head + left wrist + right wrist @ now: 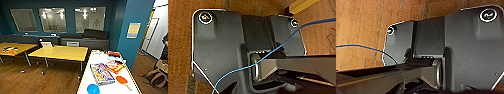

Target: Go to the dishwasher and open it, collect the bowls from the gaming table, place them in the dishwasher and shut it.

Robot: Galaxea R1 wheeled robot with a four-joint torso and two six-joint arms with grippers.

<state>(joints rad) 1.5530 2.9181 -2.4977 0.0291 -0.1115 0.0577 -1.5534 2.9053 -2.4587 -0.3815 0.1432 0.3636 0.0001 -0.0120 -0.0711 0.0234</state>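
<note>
Stood in a room with dark teal walls (120, 30) and a wood floor (37, 80), facing the gaming table (87, 82), a long white-topped table running away from the camera at the lower right of the head view. Saw on its near end a bright blue ball (93, 89), and just beside that an orange table-tennis paddle (122, 80) with a pale handle. Found beyond the ball a flat colourful game box (102, 73) and, touching its far side, a second flat box in orange and yellow (114, 66); printing on both too blurred to read. Made out more small items, one of them orange-red (114, 53), at the far end of the white top. Noted two yellow-topped tables (60, 53) to the left, a dark bench (75, 41) along the back wall under three framed panels (52, 19), and a pale poster (133, 30) on the teal pillar, its writing unreadable. Caught part of a person (165, 47) at the right edge.

Showed in both wrist views the robot's dark plate over wood floor, with a blue cable (268, 53) crossing it. Could not tell the fingers' state on either side, nor place anything relative to them.
</note>
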